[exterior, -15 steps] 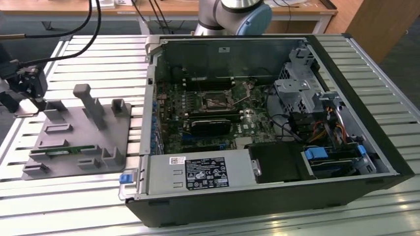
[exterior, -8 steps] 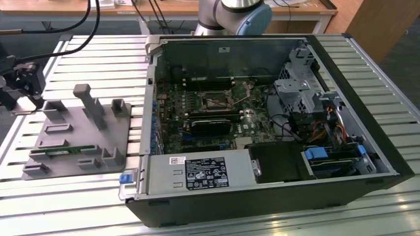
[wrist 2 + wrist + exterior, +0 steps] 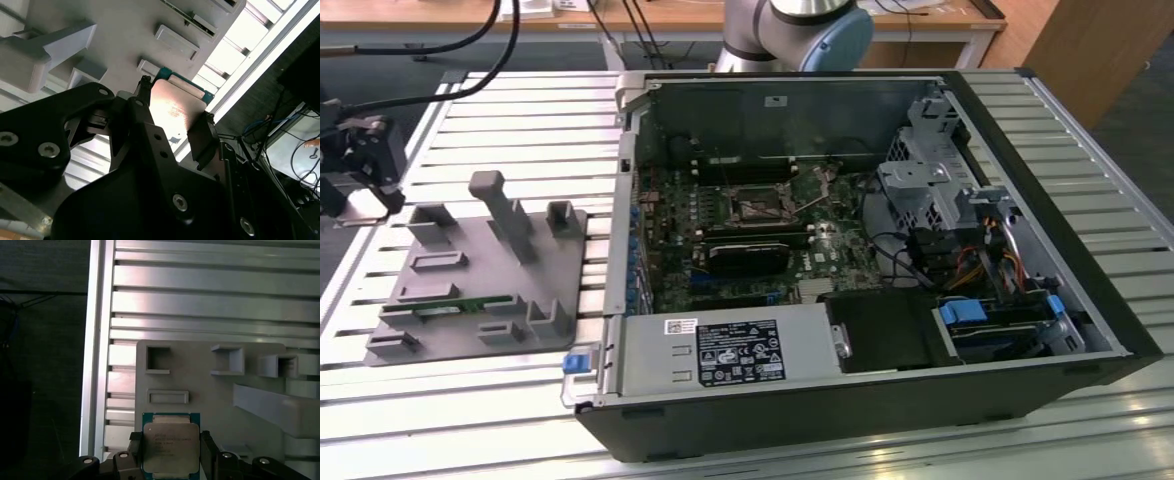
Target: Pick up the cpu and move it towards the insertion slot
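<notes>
**Open computer case and grey plate on a slatted surface**

A ribbed metal surface (image 3: 494, 110) carries a grey plastic plate (image 3: 460, 285) near its edge at the exterior view's left. A tall post (image 3: 507, 215) stands on the plate, and a thin green memory stick (image 3: 447, 307) lies in one of its grooves. Just beside the plate sits an open black computer case (image 3: 1067, 200), its labelled power supply (image 3: 720, 352) toward the near edge.

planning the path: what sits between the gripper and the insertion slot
In the exterior view, the grey fixture plate, then the case wall, before the insertion slot.
</notes>
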{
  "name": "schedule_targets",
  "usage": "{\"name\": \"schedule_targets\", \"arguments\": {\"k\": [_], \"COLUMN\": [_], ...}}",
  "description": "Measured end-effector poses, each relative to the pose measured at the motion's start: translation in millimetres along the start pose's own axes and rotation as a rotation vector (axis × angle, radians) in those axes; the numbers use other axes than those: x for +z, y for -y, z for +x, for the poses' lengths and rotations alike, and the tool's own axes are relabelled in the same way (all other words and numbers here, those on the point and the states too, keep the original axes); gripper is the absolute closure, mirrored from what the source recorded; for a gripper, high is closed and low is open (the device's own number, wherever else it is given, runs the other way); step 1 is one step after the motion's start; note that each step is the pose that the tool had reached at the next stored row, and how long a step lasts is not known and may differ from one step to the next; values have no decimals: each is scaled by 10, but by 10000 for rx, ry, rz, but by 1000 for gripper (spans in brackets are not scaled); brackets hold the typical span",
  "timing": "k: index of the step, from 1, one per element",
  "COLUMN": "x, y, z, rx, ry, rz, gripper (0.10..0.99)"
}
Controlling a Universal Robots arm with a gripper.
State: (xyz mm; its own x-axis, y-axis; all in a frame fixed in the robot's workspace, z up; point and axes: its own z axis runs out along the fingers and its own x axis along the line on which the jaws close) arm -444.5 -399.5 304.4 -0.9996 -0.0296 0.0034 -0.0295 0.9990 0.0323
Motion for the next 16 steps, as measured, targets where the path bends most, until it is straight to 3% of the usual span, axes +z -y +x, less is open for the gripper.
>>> {"name": "schedule_targets", "arguments": {"k": [16], "x": [-367], "y": [-27], "z": [0], "rx": [-1], "ry": [0], "rz": [0], "gripper": [545]}}
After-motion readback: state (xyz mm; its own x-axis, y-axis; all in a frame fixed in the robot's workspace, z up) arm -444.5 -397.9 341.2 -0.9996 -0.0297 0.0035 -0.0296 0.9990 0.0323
